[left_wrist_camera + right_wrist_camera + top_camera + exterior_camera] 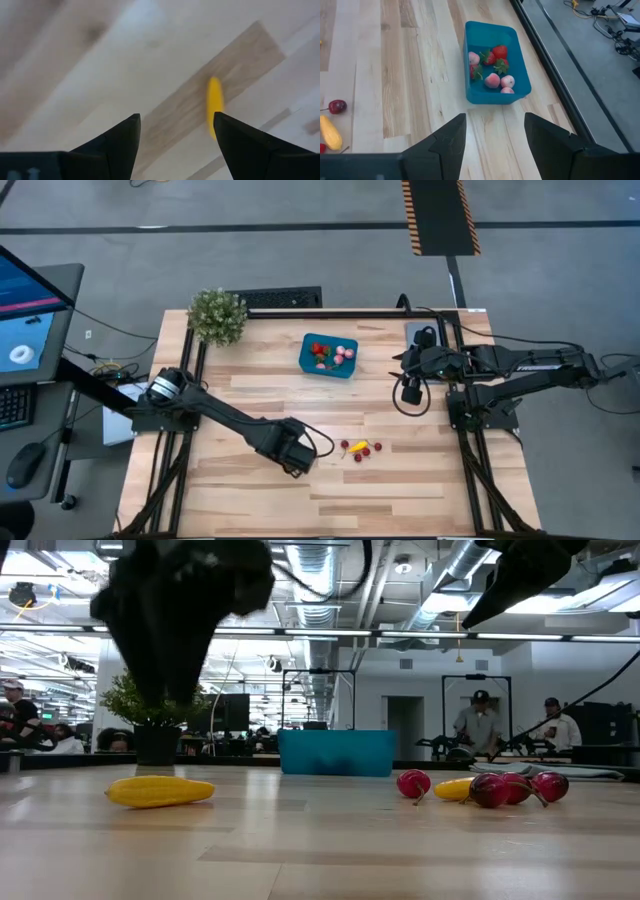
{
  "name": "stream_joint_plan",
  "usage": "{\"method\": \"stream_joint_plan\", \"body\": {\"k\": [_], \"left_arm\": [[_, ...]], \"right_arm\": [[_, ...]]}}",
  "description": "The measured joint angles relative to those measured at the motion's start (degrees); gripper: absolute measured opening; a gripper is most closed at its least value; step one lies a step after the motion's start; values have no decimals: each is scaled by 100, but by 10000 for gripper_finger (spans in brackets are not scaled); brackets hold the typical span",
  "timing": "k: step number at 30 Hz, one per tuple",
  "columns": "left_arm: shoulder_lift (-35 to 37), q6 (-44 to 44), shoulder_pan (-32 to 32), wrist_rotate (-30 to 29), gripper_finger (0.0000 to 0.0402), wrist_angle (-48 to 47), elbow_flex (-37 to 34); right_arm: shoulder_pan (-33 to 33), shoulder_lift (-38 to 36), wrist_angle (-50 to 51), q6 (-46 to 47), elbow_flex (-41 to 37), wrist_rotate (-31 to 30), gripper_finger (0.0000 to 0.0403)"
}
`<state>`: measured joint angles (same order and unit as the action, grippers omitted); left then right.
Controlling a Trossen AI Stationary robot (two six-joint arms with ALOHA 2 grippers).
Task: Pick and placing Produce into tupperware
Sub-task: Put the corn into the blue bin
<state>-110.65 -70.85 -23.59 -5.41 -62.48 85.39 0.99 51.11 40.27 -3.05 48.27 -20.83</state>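
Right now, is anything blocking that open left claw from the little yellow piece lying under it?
Nothing visible. The left gripper hangs open over the small yellow toy piece, with only bare wooden table between them. The dark red cherries lie off to one side, and the teal-blue plastic container sits farther across open wood.

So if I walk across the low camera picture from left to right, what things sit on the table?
Yellow toy corn → green potted plant → teal tupperware → lone red cherry → small yellow piece → cluster of dark red cherries.
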Motion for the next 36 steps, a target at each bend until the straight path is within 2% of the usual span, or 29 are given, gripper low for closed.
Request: {"method": "stream_joint_plan", "body": {"k": [3, 6, 14, 18, 36], "left_arm": [[-9, -13, 30, 95, 242, 711, -322], [-7, -81, 30, 113, 242, 998, -414], [-7, -295, -154, -50, 242, 978, -418], [-7, -551, -261, -311, 242, 998, -418], [-408, -532, -353, -66, 242, 1368, -418]], "right_arm": [[0, 0, 0, 0, 0, -1, 225], [0, 0, 0, 0, 0, -1, 225], [0, 0, 1, 0, 0, -1, 225], [0, 0, 0, 0, 0, -1, 225], [0, 0, 19, -7, 0, -1, 225]]}}
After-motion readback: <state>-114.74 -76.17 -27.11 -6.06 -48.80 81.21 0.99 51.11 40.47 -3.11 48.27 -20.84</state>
